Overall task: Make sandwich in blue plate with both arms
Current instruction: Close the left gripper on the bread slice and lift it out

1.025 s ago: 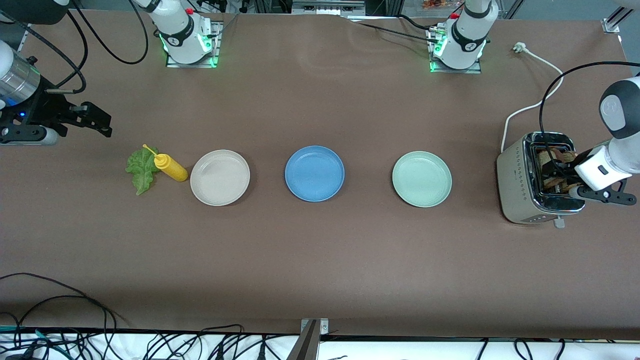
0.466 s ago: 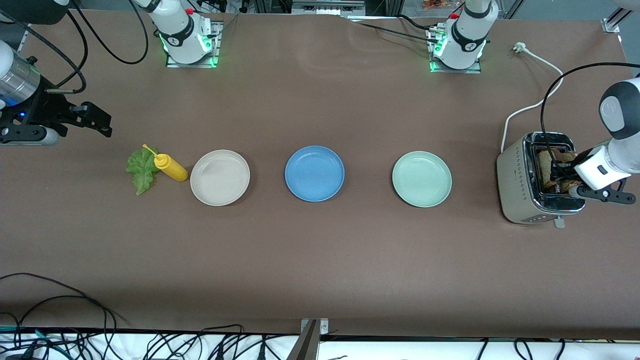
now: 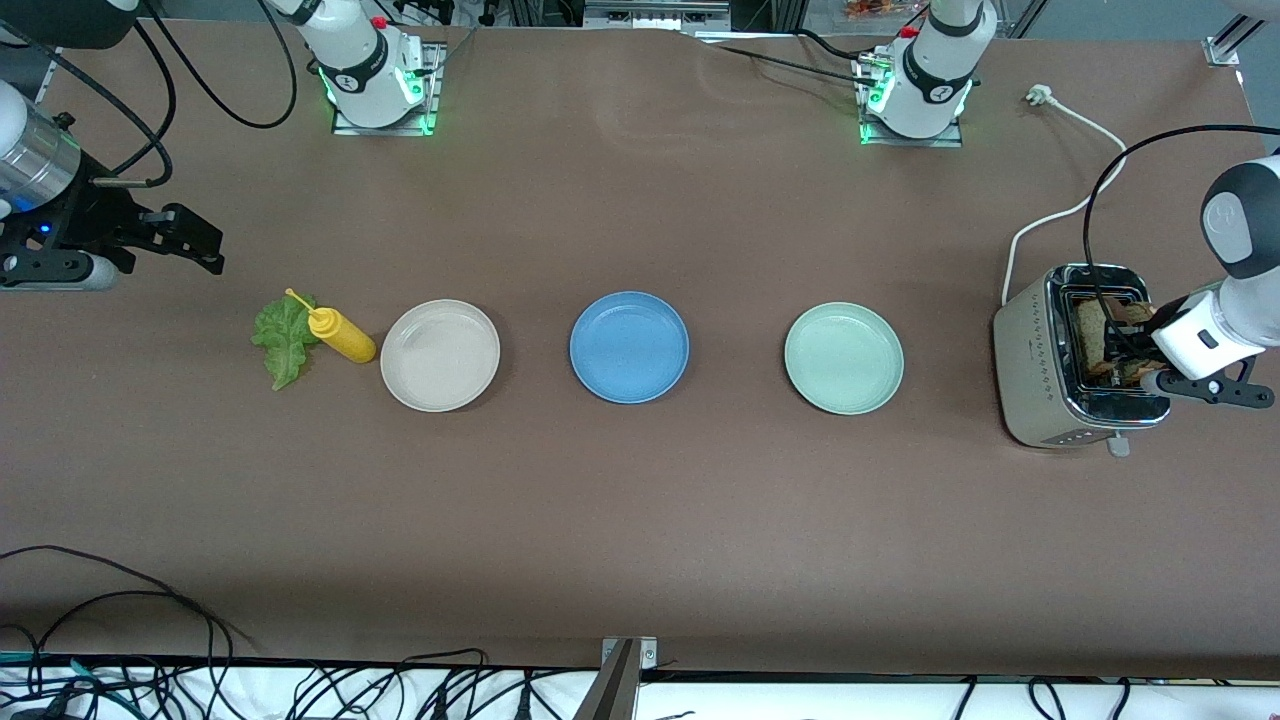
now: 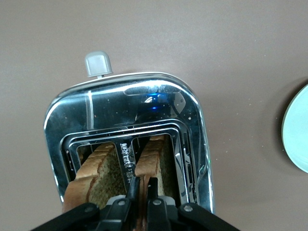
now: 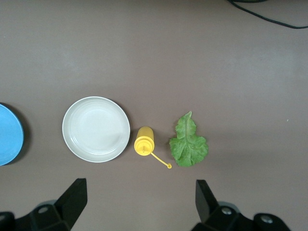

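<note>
The blue plate [image 3: 629,347] lies bare in the middle of the table, and its rim [image 5: 7,134] shows in the right wrist view. Two brown toast slices stand in the toaster [image 3: 1040,370]. My left gripper [image 3: 1118,345] reaches down into it. In the left wrist view the left gripper [image 4: 144,182] is shut on the top edge of one toast slice [image 4: 156,154]; the other slice [image 4: 98,168] stands free beside it. The lettuce leaf [image 3: 283,338] lies flat near the right arm's end. My right gripper [image 5: 140,195] hangs open and holds nothing, above the table near the lettuce leaf [image 5: 188,144].
A yellow squeeze bottle [image 3: 342,335] lies between the lettuce and a beige-white plate [image 3: 440,355]. A pale green plate [image 3: 844,358] sits between the blue plate and the toaster. The toaster's white cord [image 3: 1060,215] runs toward the left arm's base.
The left gripper's fingers have closed onto the toast slice in the toaster. The right arm has not moved.
</note>
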You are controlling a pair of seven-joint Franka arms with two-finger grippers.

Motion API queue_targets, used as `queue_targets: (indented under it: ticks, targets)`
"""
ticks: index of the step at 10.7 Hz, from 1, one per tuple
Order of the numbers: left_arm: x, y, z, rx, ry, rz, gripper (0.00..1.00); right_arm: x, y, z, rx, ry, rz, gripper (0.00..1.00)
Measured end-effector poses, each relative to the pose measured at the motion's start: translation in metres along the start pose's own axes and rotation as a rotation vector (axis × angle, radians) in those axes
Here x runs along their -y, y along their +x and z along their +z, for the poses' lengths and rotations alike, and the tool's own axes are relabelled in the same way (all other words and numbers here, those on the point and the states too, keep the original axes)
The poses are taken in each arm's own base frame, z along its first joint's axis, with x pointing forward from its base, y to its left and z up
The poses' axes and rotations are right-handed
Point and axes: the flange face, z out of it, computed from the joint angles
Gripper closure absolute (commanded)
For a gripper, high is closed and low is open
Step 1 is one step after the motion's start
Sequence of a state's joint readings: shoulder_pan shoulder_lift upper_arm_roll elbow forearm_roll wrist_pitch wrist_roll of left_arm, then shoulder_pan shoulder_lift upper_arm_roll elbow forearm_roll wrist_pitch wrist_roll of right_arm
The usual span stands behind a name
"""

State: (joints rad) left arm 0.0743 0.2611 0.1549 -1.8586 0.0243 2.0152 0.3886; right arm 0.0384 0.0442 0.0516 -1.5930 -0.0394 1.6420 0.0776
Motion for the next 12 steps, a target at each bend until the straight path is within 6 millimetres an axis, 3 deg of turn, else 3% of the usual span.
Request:
queue_targets:
  ticks: [3,8,10,12]
  targets:
    - [-0.001,0.005,-0.012,-0.023,0.010,0.004,1.00,0.000,0.000,0.000,0.000,0.000,0.000,0.00]
    - [0.009,0.012,-0.055,-0.091,0.039,-0.006,1.00,0.005,0.000,0.002,0.004,0.001,-0.007,0.00]
    - [0.010,0.009,-0.081,-0.105,0.043,-0.003,1.00,0.005,0.001,0.004,0.008,0.001,-0.007,0.00]
    - [0.011,0.007,-0.119,-0.128,0.050,-0.003,1.00,0.004,0.002,0.005,0.006,0.001,-0.005,0.00]
